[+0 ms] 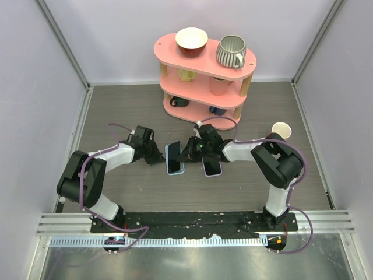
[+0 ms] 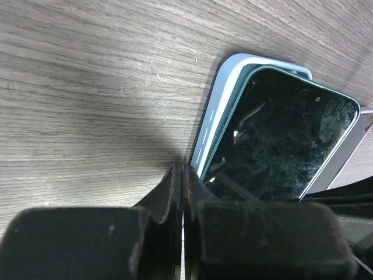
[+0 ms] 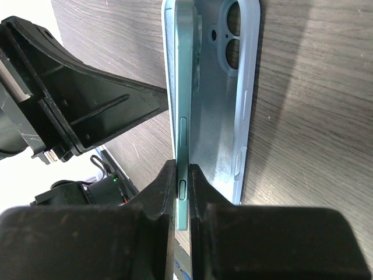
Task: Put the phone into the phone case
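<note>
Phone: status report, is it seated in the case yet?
Left gripper shut, empty, tips at case edge. Right gripper shut on phone, by its edge. Phone tilted against case, not seated. Nothing seen blocking.

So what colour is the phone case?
Pale blue. The phone case shows best in the right wrist view, behind the green-edged phone.

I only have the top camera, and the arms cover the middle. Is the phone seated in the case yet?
Observer: No. The right wrist view shows the phone tilted up out of the case, whose inside is showing.
Operator: Who is holding it?
Observer: The right claw pinches the phone's long edge.
Operator: And the left?
Observer: The left claw is shut on nothing, tips beside the case's long side.
</note>
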`<state>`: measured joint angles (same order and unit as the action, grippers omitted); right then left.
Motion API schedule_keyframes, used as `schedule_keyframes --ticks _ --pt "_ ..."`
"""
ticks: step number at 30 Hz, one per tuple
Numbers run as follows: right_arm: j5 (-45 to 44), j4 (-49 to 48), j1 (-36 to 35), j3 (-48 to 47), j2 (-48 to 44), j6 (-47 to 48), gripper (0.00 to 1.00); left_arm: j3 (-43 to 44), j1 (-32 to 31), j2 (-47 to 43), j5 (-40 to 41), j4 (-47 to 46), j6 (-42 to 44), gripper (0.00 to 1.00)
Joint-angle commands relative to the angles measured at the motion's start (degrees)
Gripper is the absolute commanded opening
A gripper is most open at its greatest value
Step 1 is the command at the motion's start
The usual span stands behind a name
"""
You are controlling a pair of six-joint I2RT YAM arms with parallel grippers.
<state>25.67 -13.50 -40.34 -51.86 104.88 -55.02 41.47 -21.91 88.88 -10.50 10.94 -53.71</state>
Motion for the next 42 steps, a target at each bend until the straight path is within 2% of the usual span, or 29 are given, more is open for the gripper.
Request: schedule_keyframes --ticks 1,7,16,33,42 --pt "2.10 -2.68 -0.36 -2.11 1.90 1.14 0.01 0.71 -1.38 1.73 1.10 -0.74 -0.87 0.00" --pt "2.46 3.90 -0.18 -5.09 4.01 10.87 0.01 3.78 -1.38 1.65 4.52 3.89 1.59 0.00" --pt "1.58 10.68 -0.18 -8.79 6.12 15.91 0.01 11.96 -0.94 4.72 9.98 10.68 4.58 0.00" --pt "6.05 15.96 -0.71 -12.57 9.90 22.68 0.01 13.37 0.03 7.80 9.45 4.53 3.53 0.00" --pt "5.71 17.01 -1.23 -13.89 11.57 22.07 0.01 12.93 0.03 6.31 8.22 1.98 3.79 0.00"
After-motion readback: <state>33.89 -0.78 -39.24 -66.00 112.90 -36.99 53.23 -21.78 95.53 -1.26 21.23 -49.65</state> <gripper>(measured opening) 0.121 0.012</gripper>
